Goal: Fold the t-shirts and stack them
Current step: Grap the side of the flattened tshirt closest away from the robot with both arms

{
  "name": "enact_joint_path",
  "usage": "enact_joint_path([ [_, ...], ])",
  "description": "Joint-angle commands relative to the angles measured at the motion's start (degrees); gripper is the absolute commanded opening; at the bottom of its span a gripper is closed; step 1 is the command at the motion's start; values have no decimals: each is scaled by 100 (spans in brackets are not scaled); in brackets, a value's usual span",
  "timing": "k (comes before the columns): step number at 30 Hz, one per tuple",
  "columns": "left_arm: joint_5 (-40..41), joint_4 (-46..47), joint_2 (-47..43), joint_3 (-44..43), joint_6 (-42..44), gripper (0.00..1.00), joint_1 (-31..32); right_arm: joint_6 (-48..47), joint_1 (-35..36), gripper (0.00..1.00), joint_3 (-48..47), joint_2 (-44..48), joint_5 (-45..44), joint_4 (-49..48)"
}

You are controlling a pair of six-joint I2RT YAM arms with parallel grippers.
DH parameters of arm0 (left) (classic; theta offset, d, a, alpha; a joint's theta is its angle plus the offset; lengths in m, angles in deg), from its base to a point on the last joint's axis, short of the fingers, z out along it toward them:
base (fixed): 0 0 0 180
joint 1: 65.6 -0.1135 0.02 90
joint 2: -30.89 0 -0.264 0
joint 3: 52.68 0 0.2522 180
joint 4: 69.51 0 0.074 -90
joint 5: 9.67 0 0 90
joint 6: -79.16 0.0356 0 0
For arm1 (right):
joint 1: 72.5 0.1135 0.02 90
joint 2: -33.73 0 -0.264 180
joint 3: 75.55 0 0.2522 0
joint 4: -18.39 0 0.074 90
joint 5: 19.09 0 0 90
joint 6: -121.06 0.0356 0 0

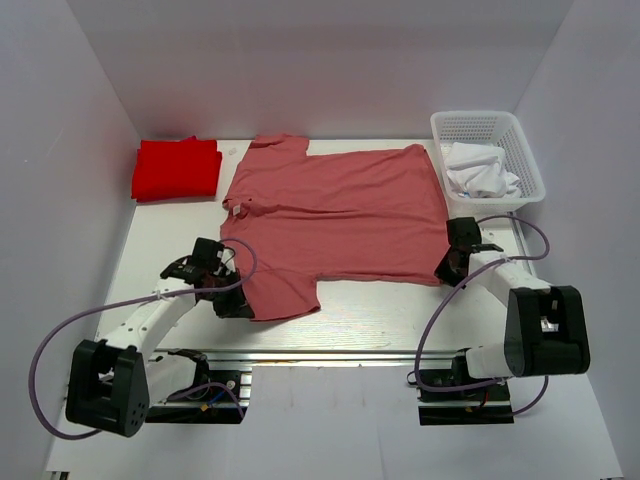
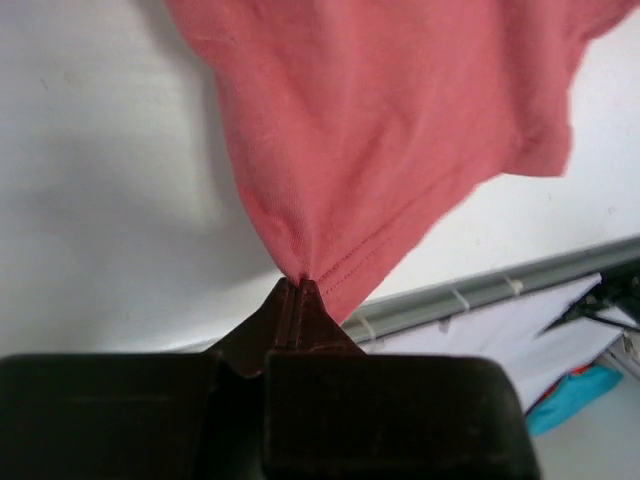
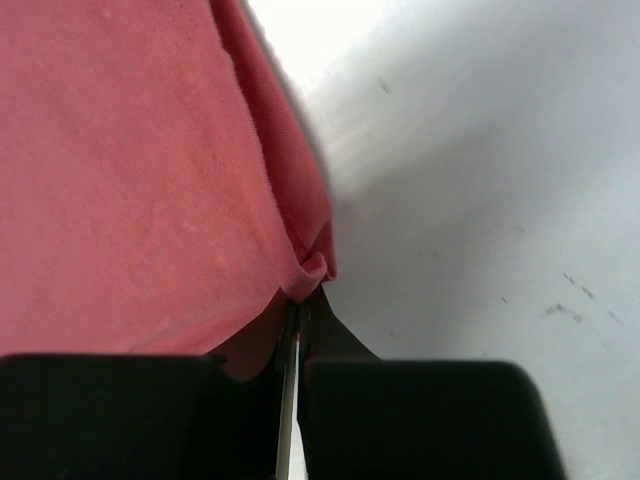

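Left gripper point(image 2: 300, 286), fingers pressed together, pinches the hemmed corner of the near sleeve of the rose-pink t-shirt point(image 1: 335, 215), and the cloth fans up and away from that nip. Right gripper point(image 3: 303, 296) is likewise closed on a small bunched fold at the shirt's near bottom corner. Each bite looks thin, only an edge of fabric, so a corner could probably slip free if the arms lift or pull apart too briskly. If one arm travels ahead of the other, the fold would likely land crooked. The pink shirt lies spread across the middle of the table point(image 1: 380, 320), collar toward the left, bottom hem toward the right, mostly smooth with faint ripples near the held sleeve. A bright red t-shirt point(image 1: 177, 168) sits already folded in the far left corner. A white mesh basket point(image 1: 533, 160) in the far right corner holds crumpled white cloth point(image 1: 480, 170).
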Motion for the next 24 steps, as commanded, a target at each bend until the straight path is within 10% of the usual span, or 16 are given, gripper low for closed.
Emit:
enact_joint_path([
  [1, -394, -538, -499, -177, 118, 0, 26, 25, -38, 0, 284, 274, 65, 805],
  [14, -2100, 74, -1441, -431, 373, 0, 26, -828, -3, 0, 240, 1453, 1268, 975],
  [24, -802, 1858, -1055, -1169, 48, 0, -97, -1180, 24, 0, -358, 1471, 1410, 333],
])
